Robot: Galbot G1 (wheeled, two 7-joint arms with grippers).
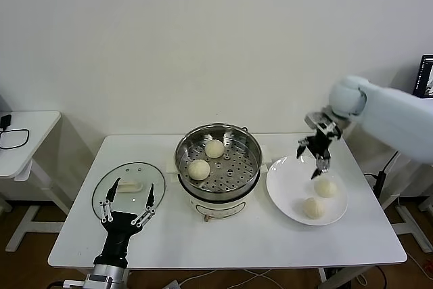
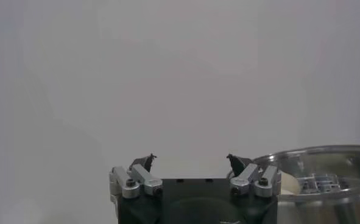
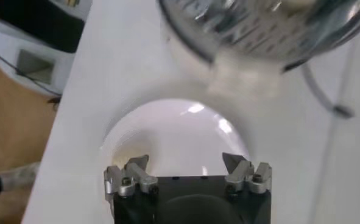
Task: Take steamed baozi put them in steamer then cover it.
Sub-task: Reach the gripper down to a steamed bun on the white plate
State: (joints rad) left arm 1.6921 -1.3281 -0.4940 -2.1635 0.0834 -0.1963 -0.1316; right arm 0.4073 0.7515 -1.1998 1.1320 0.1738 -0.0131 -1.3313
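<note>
Right gripper (image 1: 314, 157): poised with fingers spread wide and empty above the far edge of the white plate (image 1: 284, 194), just short of the two buns there; probably lined up for the next pick.
Left gripper (image 1: 126, 209): parked high at the near left of the table (image 1: 257, 248), fingers wide apart and holding nothing, tips over the near rim of the cover; likely waiting for the covering step.
Steamed baozi: two already on the perforated tray, one toward the back (image 1: 214, 148) and one nearer the front left (image 1: 198, 168); two left on the plate, one (image 1: 326, 187) just beyond the other (image 1: 313, 207), close together.
Steamer (image 1: 218, 159): centre of the table, uncovered, on its white base with the knob facing front; open top fits loading from the right.
Cover (image 1: 128, 184): flat on the table left of the steamer, handle up, out of the loading path yet within the left arm's reach.
Progress: judged half loaded, covering not yet begun.
Hidden, left wrist view: mostly bare wall; only a slice of the steamer rim (image 2: 317, 159) with something pale inside, cover not visible.
Hidden, right wrist view: plate (image 3: 167, 137) partly behind the gripper body, no buns visible; steamer base cut off at the frame edge and blurred.
Right fingertips: they stand clear above the plate.
</note>
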